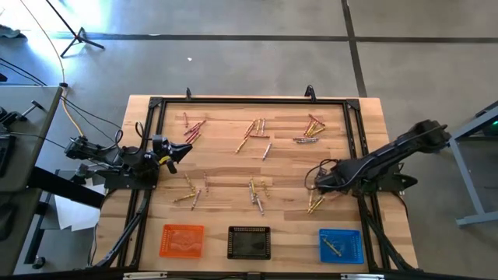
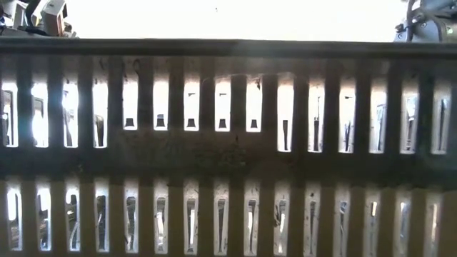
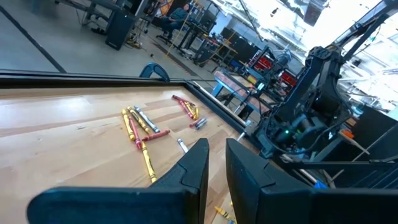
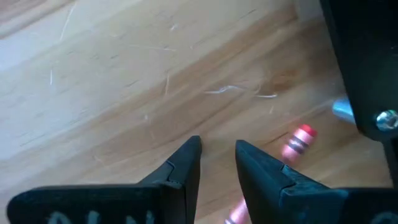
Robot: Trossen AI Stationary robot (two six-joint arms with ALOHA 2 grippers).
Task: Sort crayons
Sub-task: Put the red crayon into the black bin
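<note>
Right wrist view: right tool is hovering low over the tabletop, fingers slightly parted, grasping nothing, a pink crayon lying just beside. Closing now risks missing or flicking it. Left tool, also slightly parted, is waiting empty.

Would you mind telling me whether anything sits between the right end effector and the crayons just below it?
Nothing visible does: the right end effector hovers over bare wood with a pink crayon beside its fingertips.
</note>
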